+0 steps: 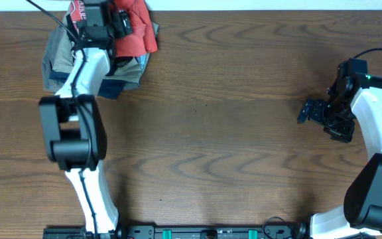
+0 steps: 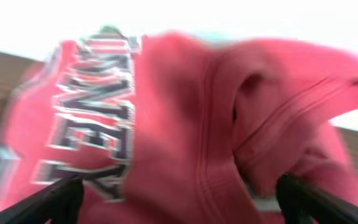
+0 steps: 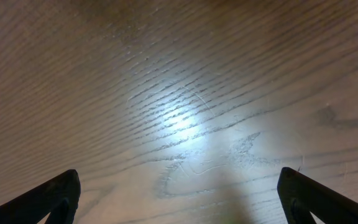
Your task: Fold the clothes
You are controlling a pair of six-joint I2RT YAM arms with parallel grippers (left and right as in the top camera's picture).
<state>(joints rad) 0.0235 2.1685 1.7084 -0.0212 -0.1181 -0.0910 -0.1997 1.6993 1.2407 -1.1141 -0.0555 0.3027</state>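
Observation:
The clothes, a coral-red T-shirt [image 1: 140,33], lie bunched on top of a pile at the table's far left corner. In the left wrist view the T-shirt [image 2: 185,112] fills the frame, blurred, with dark block lettering on its left part and a seamed fold on the right. My left gripper [image 1: 126,25] hovers right over it, open; its fingertips [image 2: 61,199] stand wide apart at either side of the cloth. My right gripper [image 1: 305,111] is far off at the table's right side, open above bare wood [image 3: 179,124], with nothing between its fingers.
Under the red shirt sits a stack of folded tan, grey and blue garments [image 1: 62,60]. The brown wooden table [image 1: 211,133] spans the view. The far table edge runs just behind the pile.

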